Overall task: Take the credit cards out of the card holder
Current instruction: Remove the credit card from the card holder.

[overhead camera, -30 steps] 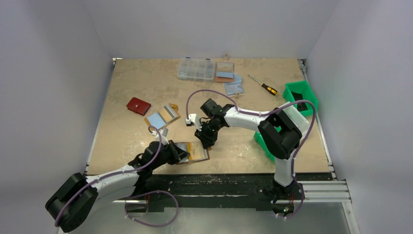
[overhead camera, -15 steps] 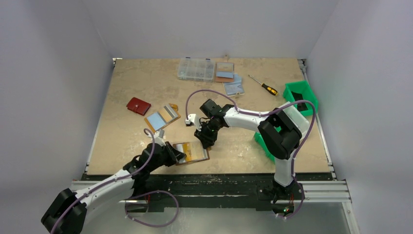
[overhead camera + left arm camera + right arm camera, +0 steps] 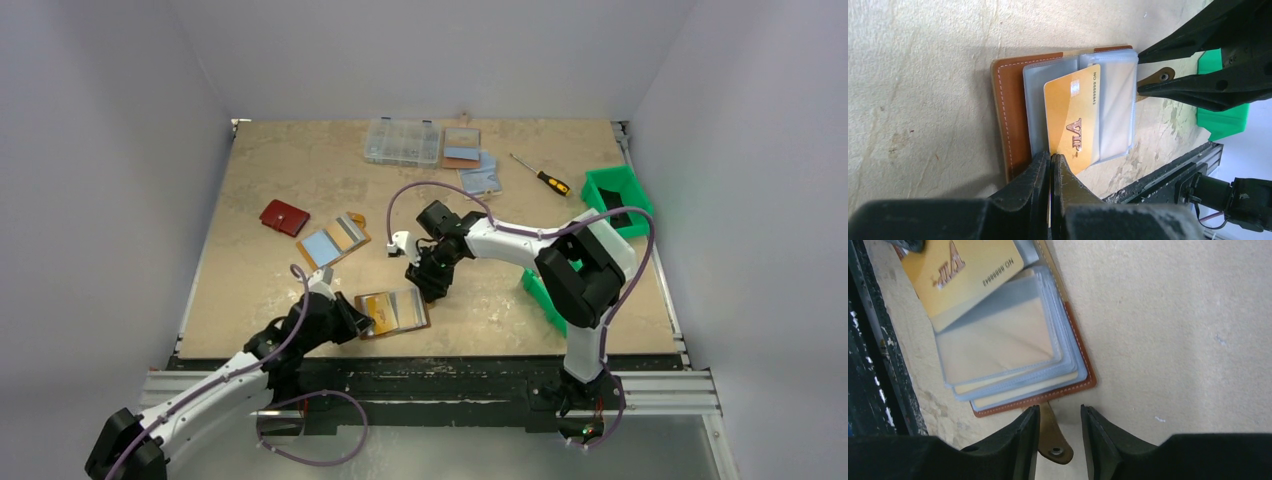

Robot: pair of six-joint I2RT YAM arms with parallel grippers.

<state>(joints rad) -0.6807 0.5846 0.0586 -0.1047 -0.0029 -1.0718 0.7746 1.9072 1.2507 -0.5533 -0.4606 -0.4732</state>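
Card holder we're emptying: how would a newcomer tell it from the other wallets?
Go to the middle of the table's near edge. There lies an open brown leather card holder with clear sleeves. Unlike the closed dark red wallet and the brown holder showing a blue card, it has a gold VIP card sticking out.

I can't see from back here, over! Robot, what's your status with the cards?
Left gripper: jaws shut on gold card, partly out of card holder. Right gripper: jaws open, straddling the snap tab. Nothing blocking the card.
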